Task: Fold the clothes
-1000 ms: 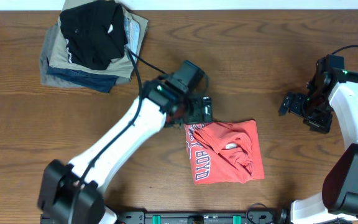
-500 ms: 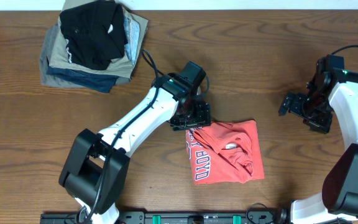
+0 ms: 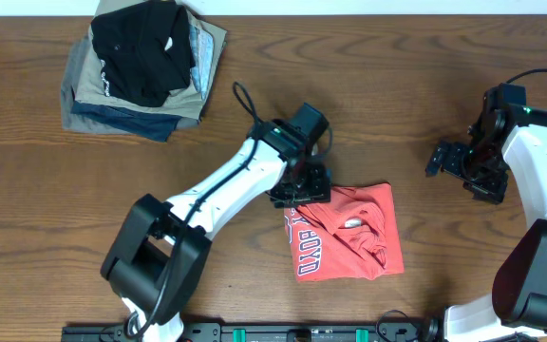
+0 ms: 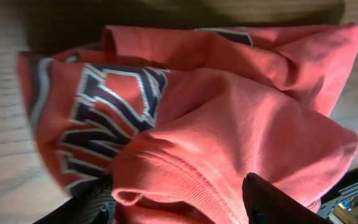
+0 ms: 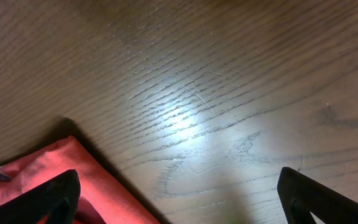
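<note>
Lying nearest the robot's base, the shirt (image 3: 349,237) sits at the middle front of the table (image 3: 397,76). It is bundled into a rough rectangle whose long axis runs left to right with a slight tilt, with dark lettering down its left edge. At its far left corner the left gripper (image 3: 304,186) is above the cloth. In the left wrist view a raised ridge of red fabric fills the space between its two fingers (image 4: 269,199), which stand partly apart — they do not pinch that ridge. The cloth thus lies directly below these jaws, and this arm is much the nearer. Farther right, the right gripper (image 3: 447,159) hovers over bare wood, jaws spread wide and holding nothing, well apart from the shirt — only a red corner shows at the edge of its view. Farthest, at the back left, rests a pile (image 3: 141,71) of folded garments.
</note>
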### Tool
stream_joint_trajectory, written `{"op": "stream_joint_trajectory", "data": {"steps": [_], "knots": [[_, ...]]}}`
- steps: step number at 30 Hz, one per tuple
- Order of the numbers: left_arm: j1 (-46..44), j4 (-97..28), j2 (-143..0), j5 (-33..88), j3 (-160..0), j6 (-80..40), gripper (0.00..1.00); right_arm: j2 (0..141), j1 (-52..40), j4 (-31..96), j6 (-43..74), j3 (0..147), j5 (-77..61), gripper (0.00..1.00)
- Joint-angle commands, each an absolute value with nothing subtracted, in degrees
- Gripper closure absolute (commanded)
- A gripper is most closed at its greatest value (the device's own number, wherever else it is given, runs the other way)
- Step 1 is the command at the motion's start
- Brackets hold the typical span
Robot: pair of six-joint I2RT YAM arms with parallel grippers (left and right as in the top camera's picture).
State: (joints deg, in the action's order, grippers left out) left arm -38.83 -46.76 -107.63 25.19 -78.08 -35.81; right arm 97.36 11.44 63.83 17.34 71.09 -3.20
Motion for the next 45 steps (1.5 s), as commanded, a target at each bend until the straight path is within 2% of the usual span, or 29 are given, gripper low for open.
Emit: {"op": "stream_joint_trajectory", "data": {"steps": [1,15,22,32,34,37,45], "knots": [[-38.98,-46.63,-108.27,25.39,-77.34,-37.63,0.34,97.19,11.66,63.86,17.12,71.68,-3.40,0.01],[-38.94,-47.27,-108.36,18.57,-76.93,-38.50,0.35,97.19,11.66,63.86,17.12,71.68,-3.40,0.01],[-38.92,-47.27,-108.36,18.55,-76.93,-38.48,0.58,97.19,11.66,63.86,17.12,71.68,-3.40,0.01],[-38.94,-47.24,-108.38,18.52,-75.96,-38.48,0.60,97.19,11.70,63.88,17.12,71.68,-3.40,0.01],[-38.94,-47.24,-108.38,18.52,-75.96,-38.48,0.71,97.19,11.70,63.88,17.12,71.68,-3.40,0.01],[-38.94,-47.24,-108.38,18.31,-75.96,-38.48,0.94,97.19,11.70,63.86,17.12,71.68,-3.40,0.01],[-38.94,-47.05,-107.98,20.25,-77.45,-38.89,0.94,97.19,11.70,63.86,17.12,71.68,-3.40,0.01]]}}
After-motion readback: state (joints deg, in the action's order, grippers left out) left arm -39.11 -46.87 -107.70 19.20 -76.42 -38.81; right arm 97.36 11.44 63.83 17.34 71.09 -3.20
